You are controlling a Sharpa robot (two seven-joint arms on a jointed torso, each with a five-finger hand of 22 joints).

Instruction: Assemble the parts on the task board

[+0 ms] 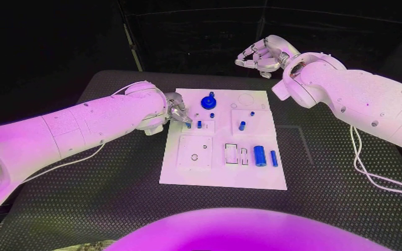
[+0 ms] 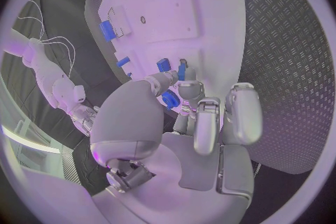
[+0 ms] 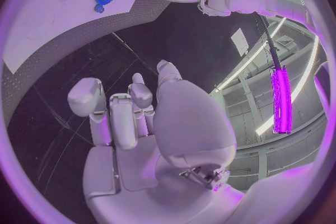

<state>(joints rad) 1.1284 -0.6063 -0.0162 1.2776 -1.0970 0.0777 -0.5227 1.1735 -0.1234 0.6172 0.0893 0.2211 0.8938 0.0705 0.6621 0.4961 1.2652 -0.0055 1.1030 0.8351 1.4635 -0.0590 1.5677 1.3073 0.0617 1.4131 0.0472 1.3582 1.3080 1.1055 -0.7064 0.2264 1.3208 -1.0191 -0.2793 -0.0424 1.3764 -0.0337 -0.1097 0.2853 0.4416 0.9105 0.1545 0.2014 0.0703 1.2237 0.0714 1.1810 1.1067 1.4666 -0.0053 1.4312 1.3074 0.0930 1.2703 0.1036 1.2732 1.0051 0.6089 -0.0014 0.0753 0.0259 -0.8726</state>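
Note:
The white task board (image 1: 219,169) lies mid-table. A blue gear (image 1: 208,102) stands near its far edge, with small blue pegs (image 1: 199,124) just in front of it. Two more pegs (image 1: 242,126) stand at mid-board, and two blue cylinders (image 1: 259,156) lie toward the near right. My left hand (image 1: 178,111) hovers at the board's far left edge, beside the gear and pegs, with its thumb and a fingertip closed on a small blue peg. In the left wrist view the gear (image 2: 170,101) shows between the fingertips (image 2: 208,109) and the thumb, apart from them. My right hand (image 1: 259,53) hangs raised beyond the table's far edge, fingers loosely bent and holding nothing.
The board has empty recesses: a square pocket (image 1: 195,149) at near left, slots (image 1: 231,153) at the middle and a round outline (image 1: 247,100) at far right. Black ribbed table (image 1: 100,204) surrounds the board. A white cable (image 1: 364,164) trails at the right.

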